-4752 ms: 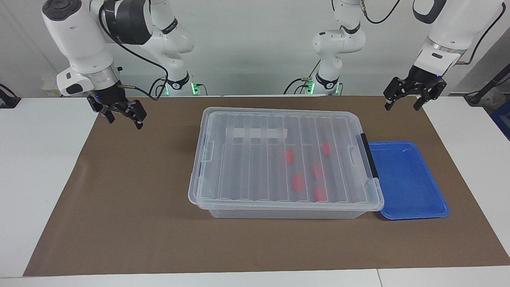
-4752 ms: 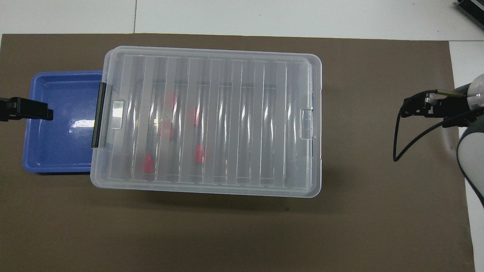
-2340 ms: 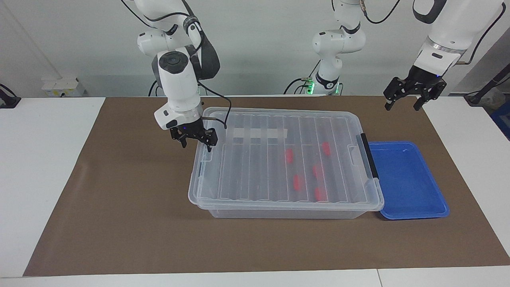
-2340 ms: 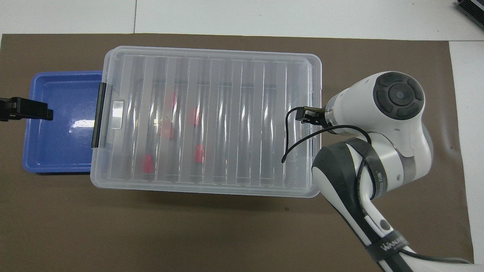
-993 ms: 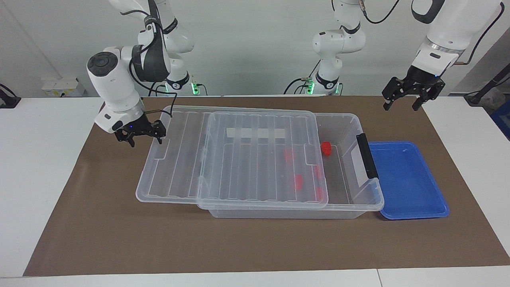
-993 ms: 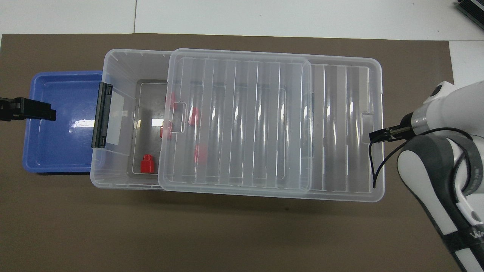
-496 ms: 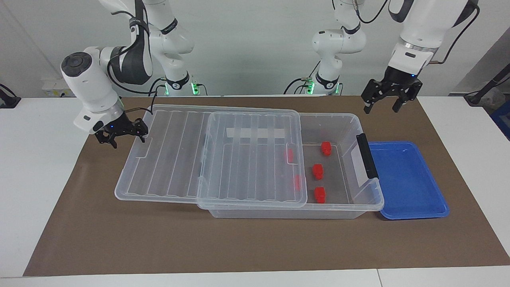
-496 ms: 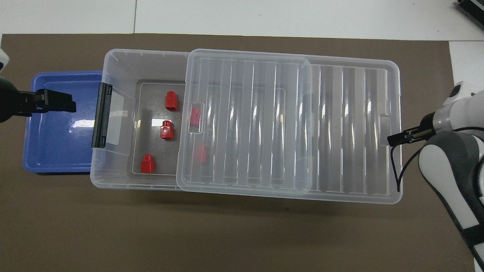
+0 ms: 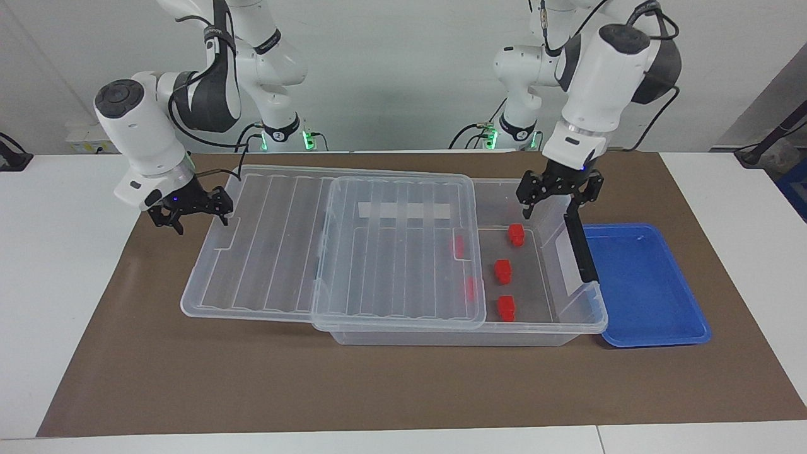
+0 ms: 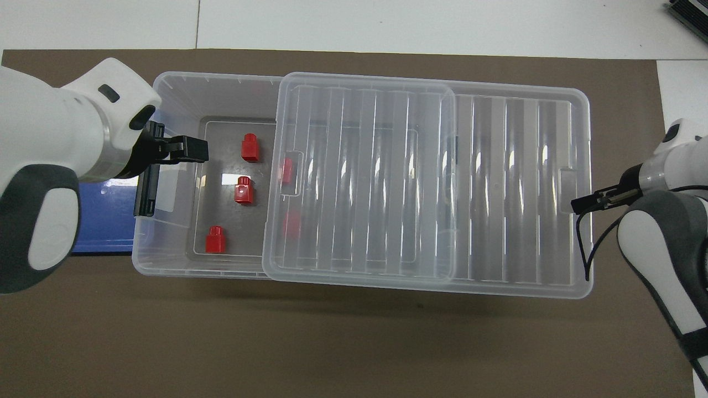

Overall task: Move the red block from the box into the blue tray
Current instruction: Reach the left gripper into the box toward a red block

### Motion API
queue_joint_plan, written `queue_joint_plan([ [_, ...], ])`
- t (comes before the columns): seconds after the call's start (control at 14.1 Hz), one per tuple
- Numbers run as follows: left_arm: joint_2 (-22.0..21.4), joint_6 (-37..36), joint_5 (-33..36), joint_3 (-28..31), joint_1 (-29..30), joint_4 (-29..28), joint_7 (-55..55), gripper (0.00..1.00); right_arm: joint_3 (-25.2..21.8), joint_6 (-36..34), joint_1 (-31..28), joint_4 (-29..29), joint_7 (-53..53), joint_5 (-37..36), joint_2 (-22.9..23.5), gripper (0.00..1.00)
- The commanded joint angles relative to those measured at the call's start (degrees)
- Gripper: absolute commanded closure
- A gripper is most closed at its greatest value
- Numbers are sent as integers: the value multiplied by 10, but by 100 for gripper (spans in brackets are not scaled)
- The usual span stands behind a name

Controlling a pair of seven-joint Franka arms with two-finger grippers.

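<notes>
Under the left gripper (image 9: 556, 199), fingers apart and holding nothing: open end of the box (image 9: 570, 318), red block (image 9: 516, 234) just below, untouched; beside it, blue tray (image 9: 649, 290) still bare; at the lid (image 9: 265, 252), slid half off: right gripper (image 9: 189, 214), spread, unladen

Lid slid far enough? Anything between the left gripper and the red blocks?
Nothing visible blocks three red blocks: the lid is slid toward the right arm's end, baring them. The open left gripper hangs over the box there. Two more blocks lie under the lid's edge.
</notes>
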Motion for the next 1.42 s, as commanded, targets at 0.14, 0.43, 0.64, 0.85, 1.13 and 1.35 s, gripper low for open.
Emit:
queue_joint_plan([
  [0.14, 50, 89, 20, 9, -29, -33, -10, 0, 5, -11, 35, 48, 167, -6, -21, 0],
  [0.43, 117, 179, 49, 9, -39, -60, -12, 0, 6, -91, 59, 116, 317, -9, -19, 0],
  [0.64, 129, 199, 72, 10, -31, -70, -10, 0, 6, -139, 60, 149, 338, -14, -18, 0],
  [0.85, 137, 207, 74, 10, -22, -71, -8, 0, 7, -177, 60, 189, 338, -16, -12, 0],
  [1.13, 136, 211, 74, 10, -15, -86, -9, 0, 6, -199, 59, 206, 336, -6, -11, 0],
  [1.35, 133, 211, 74, 10, -15, -93, -13, 0, 5, -217, 48, 244, 334, -6, 7, 0],
])
